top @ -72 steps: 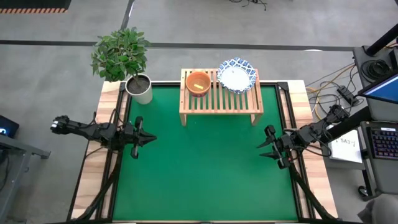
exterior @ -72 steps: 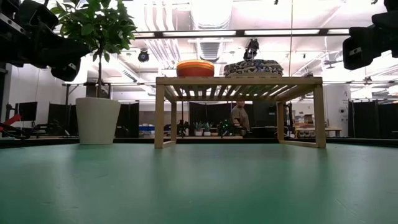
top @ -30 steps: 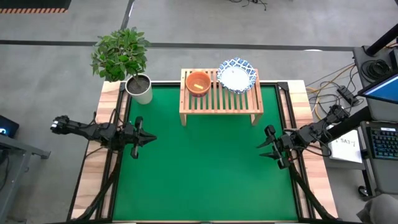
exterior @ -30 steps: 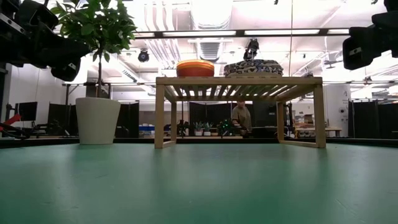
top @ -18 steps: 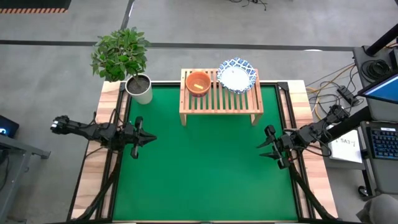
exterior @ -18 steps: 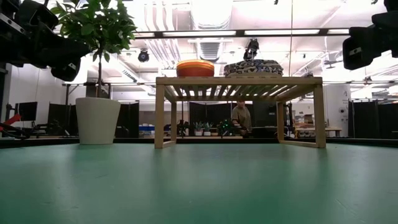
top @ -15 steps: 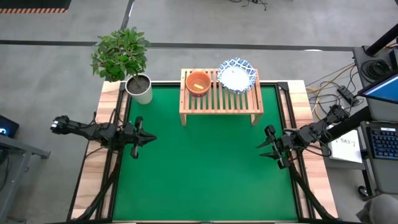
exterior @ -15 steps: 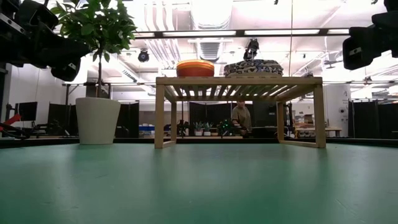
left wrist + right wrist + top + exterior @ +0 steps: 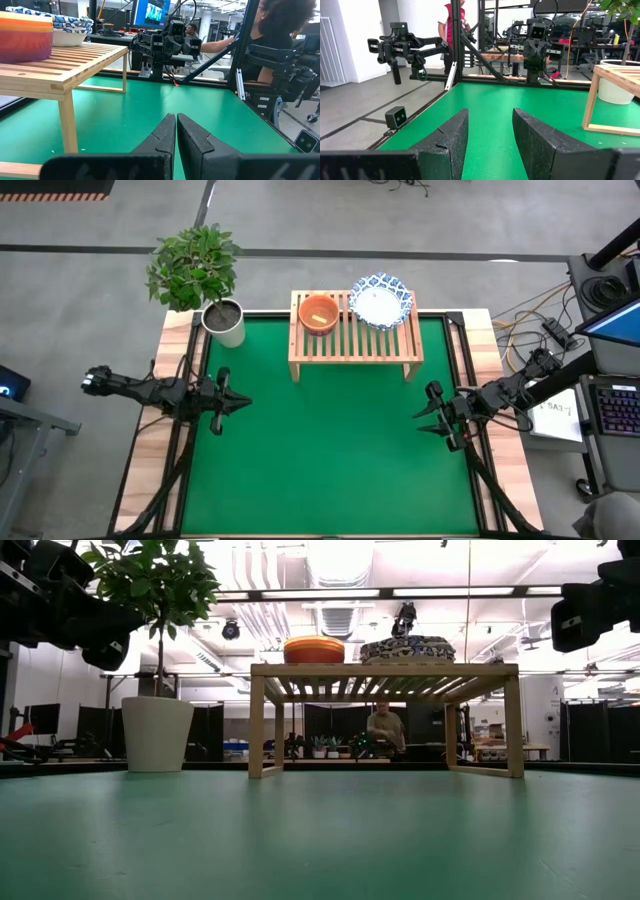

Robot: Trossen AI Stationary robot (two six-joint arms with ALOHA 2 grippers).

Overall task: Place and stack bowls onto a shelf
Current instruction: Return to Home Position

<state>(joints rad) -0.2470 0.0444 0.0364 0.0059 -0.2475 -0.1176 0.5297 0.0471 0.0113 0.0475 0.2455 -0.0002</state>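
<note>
Saw nothing shift on the table since the earlier frames; caught only the person (image 9: 381, 730) beyond the shelf (image 9: 355, 346) leaning slightly sideways in the low view. Found the left gripper (image 9: 243, 402) parked over the green mat's (image 9: 330, 465) left edge, fingers pressed together on nothing, and the right gripper (image 9: 420, 421) over the right edge, fingers spread, likewise empty. Found both well apart from the shelf. Counted two stacks at the shelf's back: plain coloured bowls (image 9: 318, 312), orange and yellow showing, toward the left end, and white patterned bowls (image 9: 380, 301) at the right end, rim overhanging the back corner. Judged that overhang the weak spot: could slide off with any knock to the shelf. Judged the arms too far off to cause that.
</note>
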